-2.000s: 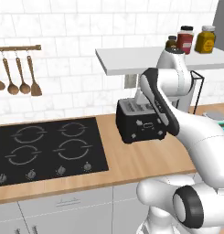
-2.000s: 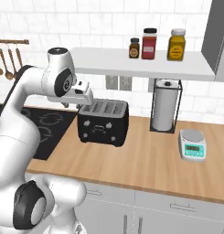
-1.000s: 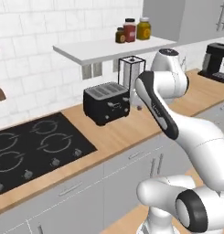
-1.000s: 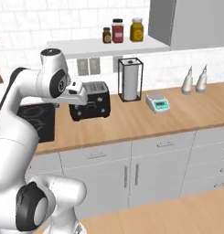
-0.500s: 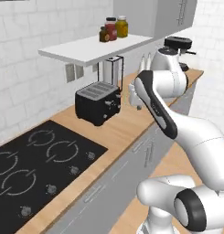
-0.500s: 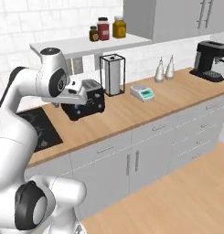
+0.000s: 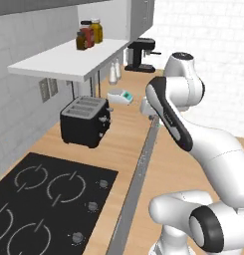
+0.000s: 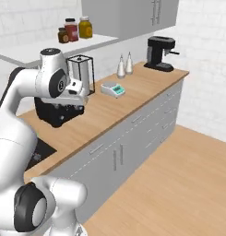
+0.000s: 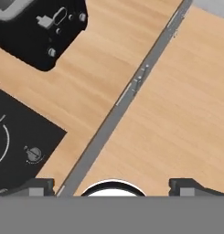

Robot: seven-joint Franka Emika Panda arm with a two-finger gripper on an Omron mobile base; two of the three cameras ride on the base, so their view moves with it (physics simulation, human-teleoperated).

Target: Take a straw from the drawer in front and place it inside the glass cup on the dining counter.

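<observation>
Here the gripper [image 9: 111,187] hangs spread wide and empty above the wooden counter [image 9: 109,68] edge, beside the black toaster [image 7: 85,121] and hob [image 7: 39,199], the jars [image 8: 73,30] on the shelf [image 7: 63,62] bearing labels too small to read, straw and cup untraceable.

Black toaster [image 7: 85,121] beside hob [image 7: 39,204]; kitchen scale [image 8: 113,89], coffee machine [image 8: 160,53] further along; jars [image 7: 88,34] on shelf [image 7: 68,62].

The long light-wood worktop [image 8: 110,110] carries a black toaster [image 7: 86,122], a small white-and-green kitchen scale [image 8: 113,89] and a black coffee machine [image 8: 159,53]. A black inset hob [image 7: 39,204] lies flush in it. Two pale cone-shaped bottles [image 8: 125,64] stand by the wall.
</observation>
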